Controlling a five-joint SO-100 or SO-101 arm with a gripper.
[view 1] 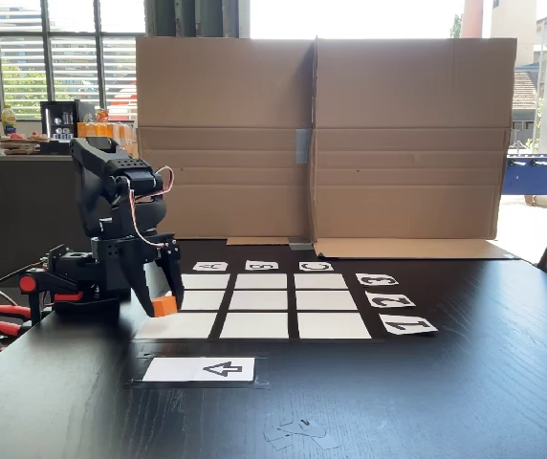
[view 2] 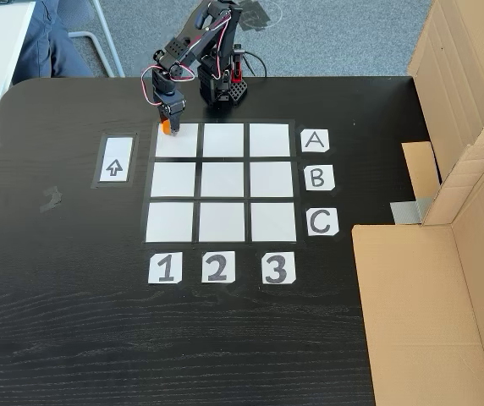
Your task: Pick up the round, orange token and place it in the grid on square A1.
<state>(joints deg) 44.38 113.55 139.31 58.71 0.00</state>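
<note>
Black table (view 2: pixel 73 321) with cardboard walls (view 1: pixel 350 134) along one side. On it the grid (view 2: pixel 222 175), 3x3 white cells, tags A-C by one edge and 1-3 by another; arrow card (view 2: pixel 114 160) lies just outside the 1-side. Arm base sits beyond the A row in a fixed view; arm (view 2: pixel 200 42) folds down over the corner. Square A1 (view 2: pixel 183 144) is the corner cell nearest the arrow card.

Gripper (view 2: pixel 168 125) is clamped on the token (view 2: pixel 167 128), the orange puck showing between the fingertips (view 1: pixel 164 304). The token sits at A1's outer edge, over the cell's border on the arm's side, not centred. Cannot tell whether it touches the paper or hangs just above it.

Key relation: A1's centre lies from the token toward row B and column 2. Likely a small shift inward, then lower and release.
</note>
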